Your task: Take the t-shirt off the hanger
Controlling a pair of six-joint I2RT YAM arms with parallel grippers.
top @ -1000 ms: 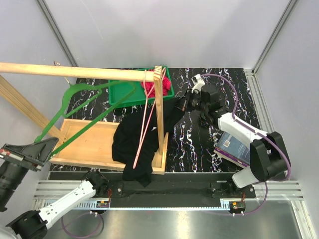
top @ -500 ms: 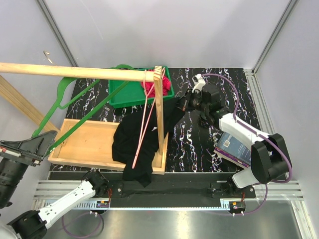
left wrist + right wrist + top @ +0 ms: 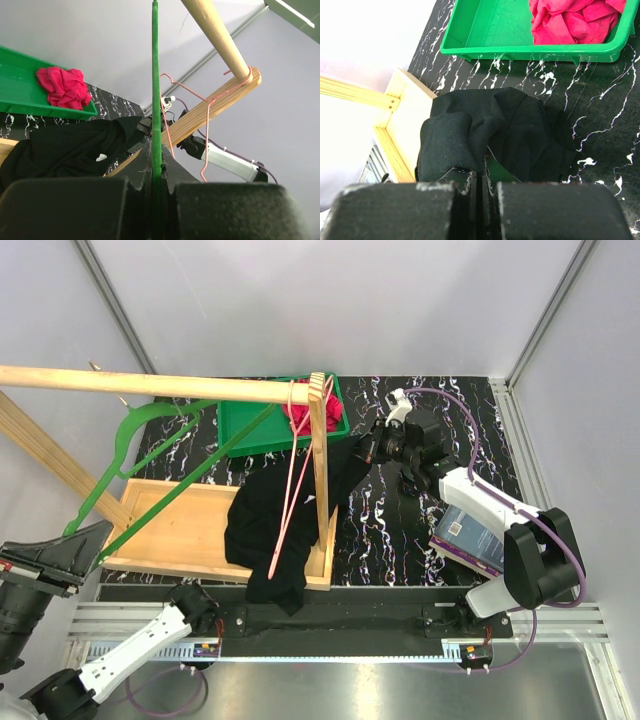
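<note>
Black t-shirt [image 3: 255, 530] lies clear of the hanger, bunched over the right end of the wooden tray [image 3: 180, 530], with one end spilling past the near edge of the table [image 3: 400, 530]. Its long axis runs diagonally from that near end up and right to the right gripper [image 3: 366, 451], whose fingers are pressed together on a fold of the fabric.

A small white tag [image 3: 101, 157] shows inside the garment; no writing on it can be read. A purple box [image 3: 468, 533] beside the right arm carries a pale label, text illegible.

The green hanger [image 3: 155, 75] is bare and pinched edge-on between the fingers of the left gripper [image 3: 156, 182] at the near left. Its long axis slants toward the green tray [image 3: 250, 425], with the hook at the far left under the wooden rail [image 3: 150, 385]. A pink hanger [image 3: 292, 475] hangs from the rail's end. Red cloth [image 3: 300, 418] lies in the green tray.
</note>
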